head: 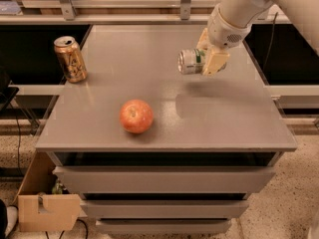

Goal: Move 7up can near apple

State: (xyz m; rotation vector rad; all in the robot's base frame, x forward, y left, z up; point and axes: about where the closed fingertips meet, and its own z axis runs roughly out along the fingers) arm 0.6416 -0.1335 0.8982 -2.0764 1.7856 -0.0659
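Observation:
The 7up can (188, 61), silver-white with green lettering, lies on its side in the air above the right half of the grey table (164, 131), its silver end facing left. My gripper (205, 59) is shut on the 7up can and holds it clear of the tabletop; its shadow falls on the table below. The red-orange apple (136, 116) sits on the table near the front, to the left of and nearer than the held can.
A gold-brown can (70, 59) stands upright at the table's far left corner. Below the tabletop are drawers. A cardboard box (47, 212) sits on the floor at the lower left. A shelf rail runs along the back.

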